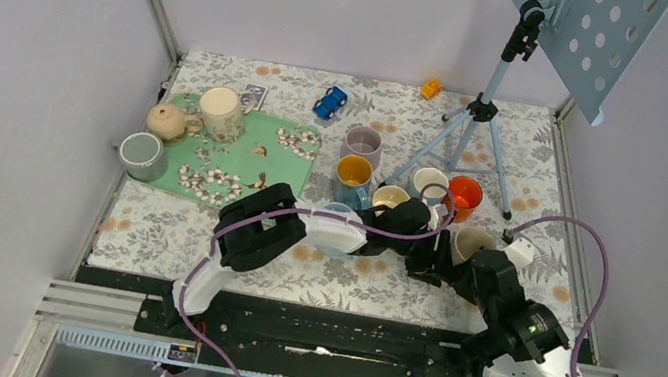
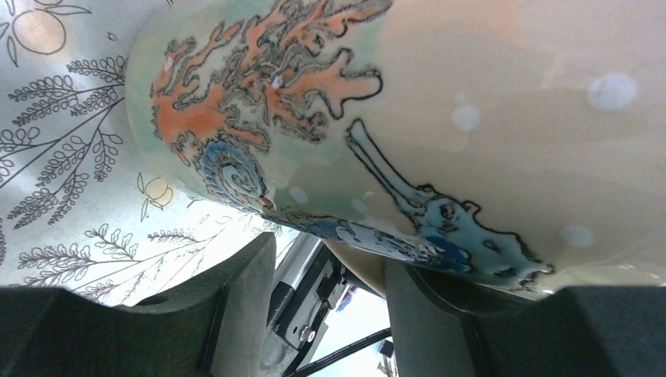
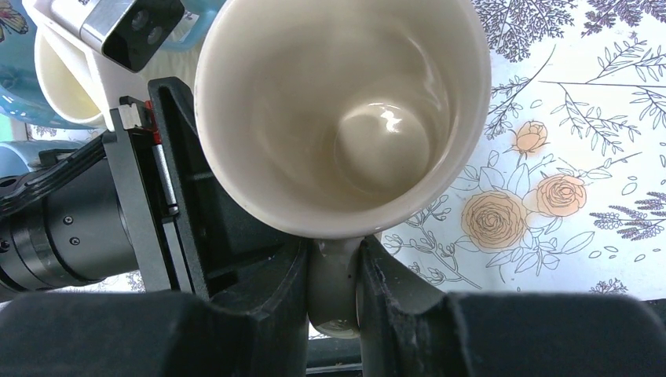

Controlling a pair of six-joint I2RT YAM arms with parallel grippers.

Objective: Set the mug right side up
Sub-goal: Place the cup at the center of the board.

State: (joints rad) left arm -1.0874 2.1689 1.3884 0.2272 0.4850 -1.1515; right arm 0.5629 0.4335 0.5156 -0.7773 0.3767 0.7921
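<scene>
Mug (image 3: 345, 118), cream with a painted body, is held right of centre over the near part of the bench (image 1: 151, 230), just nearer than the orange cup (image 1: 463, 197), its mouth turned toward the right wrist camera. Right hand (image 3: 334, 275) is clamped narrowly on the handle (image 3: 334, 310), one finger on each side. Left hand (image 2: 326, 263) comes in from the left with fingers partly apart at the mug's body; whether it grips cannot be told.
</scene>
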